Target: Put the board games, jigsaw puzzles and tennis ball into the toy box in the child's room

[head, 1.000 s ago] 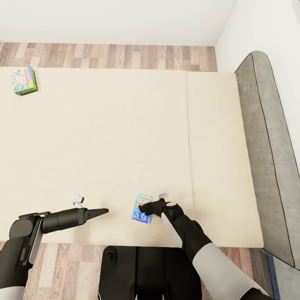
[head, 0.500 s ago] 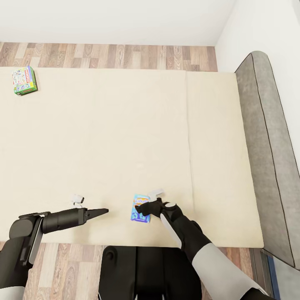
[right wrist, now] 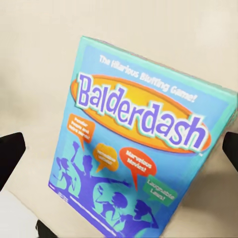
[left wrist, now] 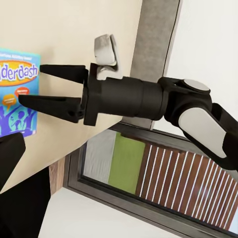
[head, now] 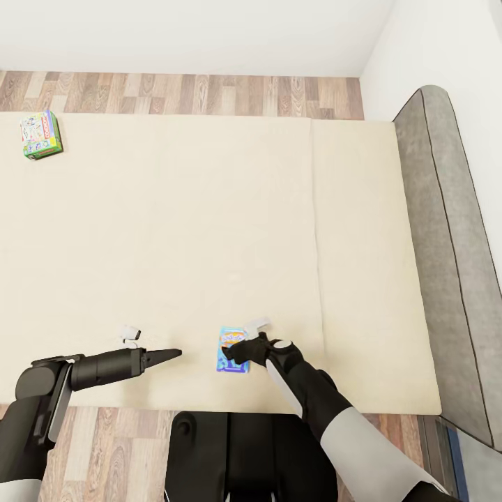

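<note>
two board games lay on the low bed's beige mattress [head: 209, 230]. the small flat blue "balderdash" box [head: 231, 348] rested near the mattress's front edge, its printed face up. the green-edged, white-topped monopoly box [head: 40, 134] sat well apart from it, at the far left corner of the mattress. the black right gripper [head: 233, 351] hung over the blue box with its jaws spread wide. in the left wrist view the two dark fingers [left wrist: 59, 73] stood apart, pointing at the box's edge [left wrist: 17, 91]. in the right wrist view the box [right wrist: 144, 148] lay between two dark fingertips [right wrist: 11, 151], one at either side and the right one touching it. the black left gripper [head: 166, 355] hovered above the mattress to the left of the blue box, near but clear of it, its slim fingers spread wide with nothing between them. a grey padded headboard [head: 446, 230] ran along the right end of the bed, and wood-plank floor [head: 188, 94] showed beyond the far side.
</note>
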You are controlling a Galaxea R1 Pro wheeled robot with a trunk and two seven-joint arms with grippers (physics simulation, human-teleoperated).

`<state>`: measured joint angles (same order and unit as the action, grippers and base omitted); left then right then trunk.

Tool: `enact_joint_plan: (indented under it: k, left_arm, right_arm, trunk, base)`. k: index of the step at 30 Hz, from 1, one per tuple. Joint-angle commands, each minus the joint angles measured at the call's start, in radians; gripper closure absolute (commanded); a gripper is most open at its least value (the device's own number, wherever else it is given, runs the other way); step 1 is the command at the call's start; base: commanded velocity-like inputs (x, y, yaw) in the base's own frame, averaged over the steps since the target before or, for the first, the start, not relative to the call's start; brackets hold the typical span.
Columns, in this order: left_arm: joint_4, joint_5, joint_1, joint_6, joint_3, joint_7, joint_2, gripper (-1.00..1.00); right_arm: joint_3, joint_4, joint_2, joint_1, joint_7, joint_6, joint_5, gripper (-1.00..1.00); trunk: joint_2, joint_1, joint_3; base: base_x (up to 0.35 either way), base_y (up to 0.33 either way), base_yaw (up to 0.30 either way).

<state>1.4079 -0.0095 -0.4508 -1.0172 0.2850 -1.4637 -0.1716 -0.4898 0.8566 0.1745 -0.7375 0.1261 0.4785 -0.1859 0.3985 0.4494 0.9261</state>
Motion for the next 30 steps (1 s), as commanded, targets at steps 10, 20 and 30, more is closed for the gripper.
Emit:
enact_joint_plan:
  k: [10,20,30]
  left_arm:
    - [0.000,0.000,0.000,-0.010,0.000,-0.004,0.000,-1.00]
    - [0.000,0.000,0.000,-0.011,0.001,-0.005,0.000,-1.00]
    - [0.000,0.000,0.000,-0.011,0.000,-0.006,0.000,-1.00]
  right_arm:
    - [-0.008,0.001,0.000,0.000,0.034,-0.028,-0.005,-1.00]
    - [-0.010,0.000,0.000,0.000,0.060,-0.036,-0.004,-1.00]
    - [-0.011,-0.001,0.000,0.000,0.057,-0.028,-0.004,-1.00]
  trunk:
    - [0.002,0.001,0.001]
    - [0.002,0.001,0.001]
    - [0.002,0.001,0.001]
  base:
    - [0.000,0.000,0.000]
    - [0.000,0.000,0.000]
    - [0.000,0.000,0.000]
